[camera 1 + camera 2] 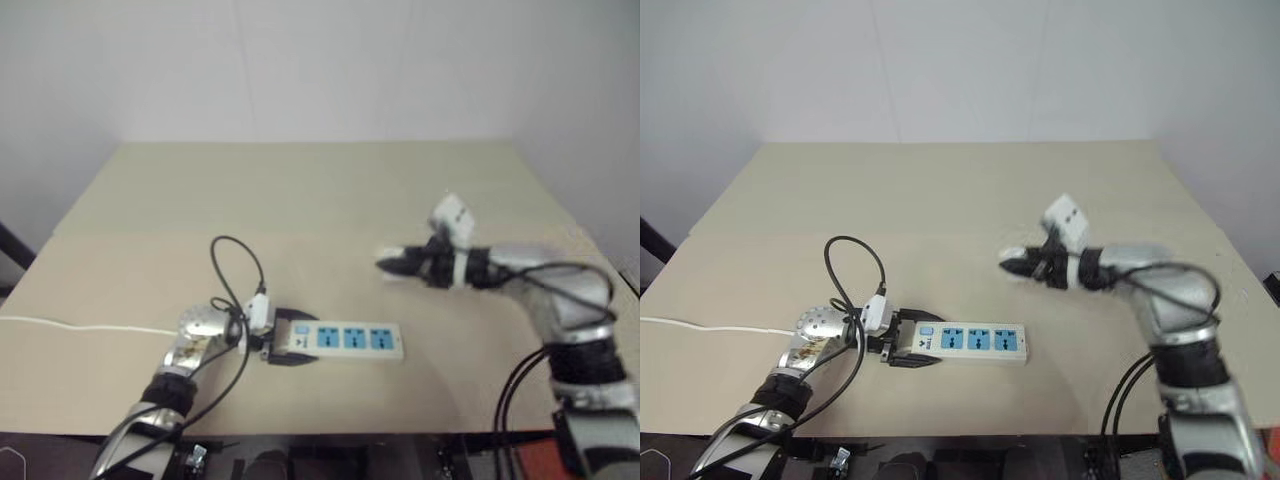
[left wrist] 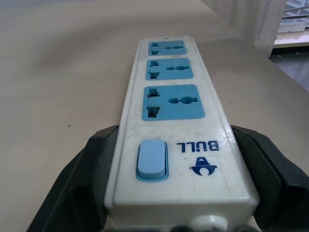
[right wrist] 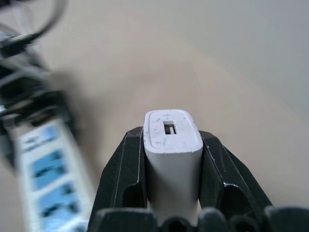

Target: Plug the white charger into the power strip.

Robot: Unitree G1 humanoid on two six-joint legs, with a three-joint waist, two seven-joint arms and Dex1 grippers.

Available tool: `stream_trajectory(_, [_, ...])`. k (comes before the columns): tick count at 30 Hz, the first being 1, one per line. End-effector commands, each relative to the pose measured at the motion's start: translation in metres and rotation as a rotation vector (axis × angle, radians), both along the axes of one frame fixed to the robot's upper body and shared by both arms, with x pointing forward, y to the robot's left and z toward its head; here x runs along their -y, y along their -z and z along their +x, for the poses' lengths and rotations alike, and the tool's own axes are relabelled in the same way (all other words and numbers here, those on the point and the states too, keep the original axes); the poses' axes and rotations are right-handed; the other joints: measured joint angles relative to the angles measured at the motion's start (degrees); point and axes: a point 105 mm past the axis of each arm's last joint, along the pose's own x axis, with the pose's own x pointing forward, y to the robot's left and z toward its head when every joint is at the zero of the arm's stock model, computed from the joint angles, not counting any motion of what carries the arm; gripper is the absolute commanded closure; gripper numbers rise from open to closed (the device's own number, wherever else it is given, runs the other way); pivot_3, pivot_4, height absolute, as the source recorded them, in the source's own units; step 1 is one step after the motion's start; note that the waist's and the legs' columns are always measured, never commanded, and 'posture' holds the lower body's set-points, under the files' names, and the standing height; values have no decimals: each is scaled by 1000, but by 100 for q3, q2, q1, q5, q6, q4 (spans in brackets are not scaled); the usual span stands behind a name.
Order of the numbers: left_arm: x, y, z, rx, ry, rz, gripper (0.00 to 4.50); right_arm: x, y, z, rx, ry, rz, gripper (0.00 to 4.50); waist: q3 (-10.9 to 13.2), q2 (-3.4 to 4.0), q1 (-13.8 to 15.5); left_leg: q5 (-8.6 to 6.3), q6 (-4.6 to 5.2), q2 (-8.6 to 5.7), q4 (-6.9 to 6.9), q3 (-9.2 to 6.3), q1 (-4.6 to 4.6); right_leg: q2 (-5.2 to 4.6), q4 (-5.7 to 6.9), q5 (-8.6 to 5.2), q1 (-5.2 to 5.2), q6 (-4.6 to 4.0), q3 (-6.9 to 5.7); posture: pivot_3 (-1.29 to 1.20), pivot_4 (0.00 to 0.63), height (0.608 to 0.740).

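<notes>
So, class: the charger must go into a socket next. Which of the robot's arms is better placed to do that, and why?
The right. The right gripper is shut on the white charger, raised above the table. The left gripper clasps the switch end of the power strip, so it seems best left steadying it.

I count one power strip point(image 2: 169, 140), clamped at its switch end between the two black fingers point(image 2: 82, 179) of my left gripper point(image 1: 908, 347). It carries three blue sockets point(image 2: 172, 101), running in a row away from that gripper, and one blue switch point(image 2: 152, 159) right by the fingers. One white charger point(image 3: 173, 154) sits between my right gripper's point(image 3: 173, 193) two fingers. One table point(image 1: 300, 200) lies under both.
</notes>
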Motion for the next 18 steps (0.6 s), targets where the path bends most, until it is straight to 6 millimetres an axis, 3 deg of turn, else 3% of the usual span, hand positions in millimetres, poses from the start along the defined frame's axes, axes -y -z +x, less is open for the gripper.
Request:
stream_trajectory(1, [2,6,-2,-16,9,34,1209,-18,-23,-12,156,-119,113,3411,2,2,-20,0,0,0,2,0,12,1,-2,2,12,0,1,0,150,740])
stream_trajectory(5, [0,6,-2,-17,-4,34,1209,-44,-3,-21,165,-234,186,3411,3,2,-41,-1,2,7,-5,-7,70,9,-17,0,72,0,-5,0,150,740])
stream_trajectory(10, [1,6,-4,-18,-4,33,1209,-64,11,-25,195,-291,201,3411,3,2,-44,-1,2,4,-7,-8,70,7,-8,0,71,0,-4,0,150,740])
stream_trajectory(18, [1,7,-4,-23,-13,31,1209,-73,29,-26,214,-332,172,3411,3,3,-46,-1,2,4,-9,-9,70,7,-8,0,70,0,-4,0,150,740])
